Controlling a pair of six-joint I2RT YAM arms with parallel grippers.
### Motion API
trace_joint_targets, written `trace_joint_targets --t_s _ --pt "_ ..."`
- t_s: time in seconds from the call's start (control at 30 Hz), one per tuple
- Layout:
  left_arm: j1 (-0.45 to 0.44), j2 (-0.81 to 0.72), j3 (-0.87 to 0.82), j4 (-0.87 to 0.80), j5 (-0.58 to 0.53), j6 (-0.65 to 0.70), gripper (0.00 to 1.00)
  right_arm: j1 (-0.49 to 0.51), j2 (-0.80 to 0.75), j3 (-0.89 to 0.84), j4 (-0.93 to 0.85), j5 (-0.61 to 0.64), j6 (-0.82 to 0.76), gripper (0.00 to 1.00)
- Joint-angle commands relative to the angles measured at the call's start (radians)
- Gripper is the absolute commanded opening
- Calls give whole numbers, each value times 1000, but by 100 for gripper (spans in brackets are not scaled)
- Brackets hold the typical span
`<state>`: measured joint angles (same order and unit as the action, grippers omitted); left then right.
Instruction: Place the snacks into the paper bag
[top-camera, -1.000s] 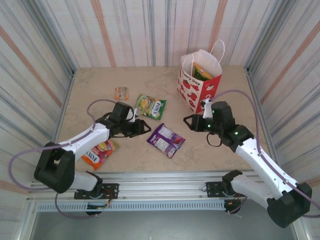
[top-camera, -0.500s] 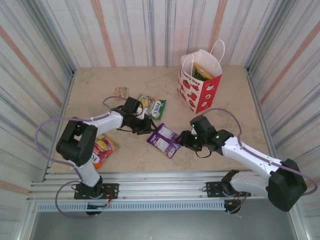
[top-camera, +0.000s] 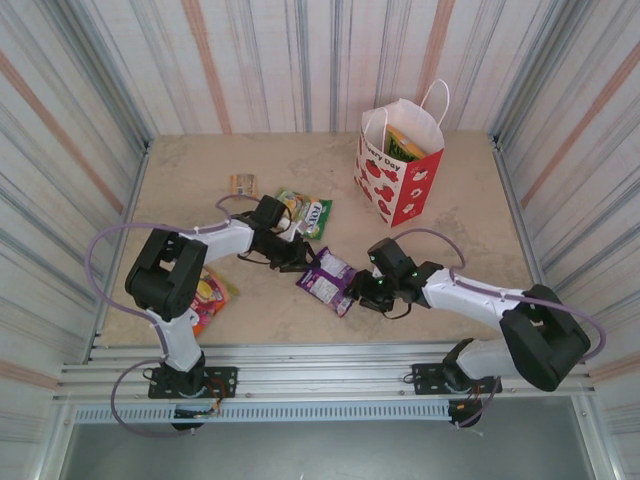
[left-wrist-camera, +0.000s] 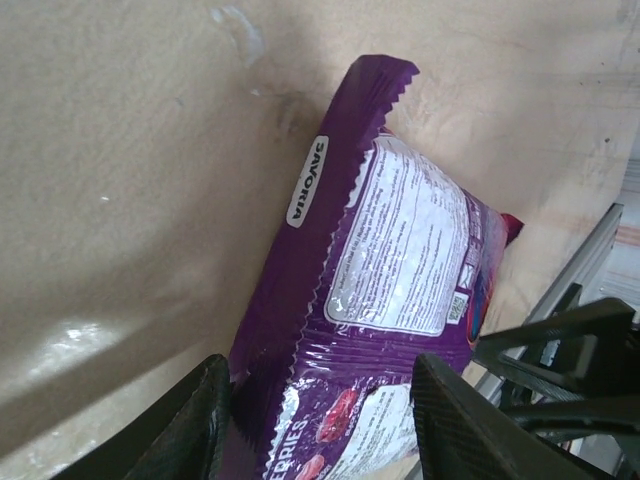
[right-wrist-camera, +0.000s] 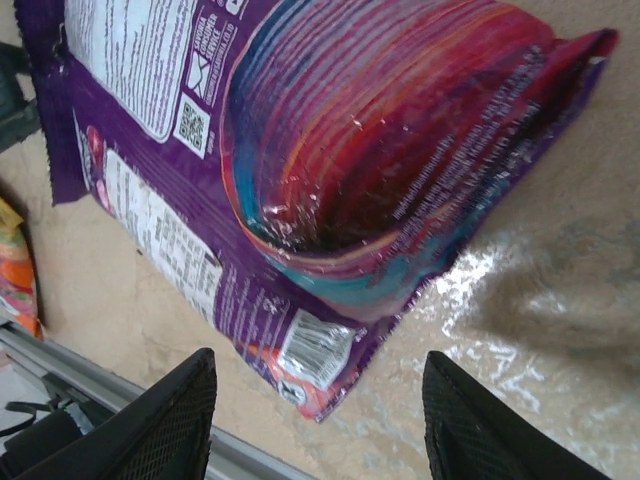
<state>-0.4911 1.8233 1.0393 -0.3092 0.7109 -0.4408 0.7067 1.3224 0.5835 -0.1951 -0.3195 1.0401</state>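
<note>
Both arms are down low on one target, the purple packet (top-camera: 328, 279), which lies flat on the worktop (top-camera: 450, 235) between the two arms and well apart from the paper bag (top-camera: 398, 172) standing upright at the far right. The left end effector (top-camera: 297, 262) is at the packet's far-left end. Its wrist view shows its fingers (left-wrist-camera: 195, 425) spread wide, one on each side of the crimped end, released and not yet pinching. The right end effector (top-camera: 366, 292) is at the opposite end, fingers (right-wrist-camera: 170, 420) likewise spread, with the packet's near corner sitting in the gap. So both are released and nothing is gripped. My read is that a thin, slippery packet flat on stone gives little to bite on, so one arm may brace an end while the other takes hold. The bag's mouth is open with a packet already showing inside. The green-yellow packet (top-camera: 305, 213), the tiny orange packet (top-camera: 242, 185) and the orange packet (top-camera: 205, 300) wait on the left side.
</note>
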Motion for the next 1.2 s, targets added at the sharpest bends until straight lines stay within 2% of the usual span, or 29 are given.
trace_joint_targets --t_s 0.0,0.27,0.73,0.83,1.0,1.17 --pt "-8 16 -23 -1 53 31 52 2 24 -17 72 -16 26 54" --pt "-14 24 -70 62 96 -4 51 -34 66 -53 161 -36 26 46" --pt "-37 10 -75 155 179 -59 45 -90 96 -72 281 -93 -5 44" --pt "-37 -22 -75 149 161 -55 41 -89 81 -81 295 -92 -12 43" --pt "-37 -55 -55 82 105 -18 26 -96 62 -88 301 -81 -21 45" --pt "-36 -99 -51 46 50 10 19 -107 -2 -91 271 -59 -54 49"
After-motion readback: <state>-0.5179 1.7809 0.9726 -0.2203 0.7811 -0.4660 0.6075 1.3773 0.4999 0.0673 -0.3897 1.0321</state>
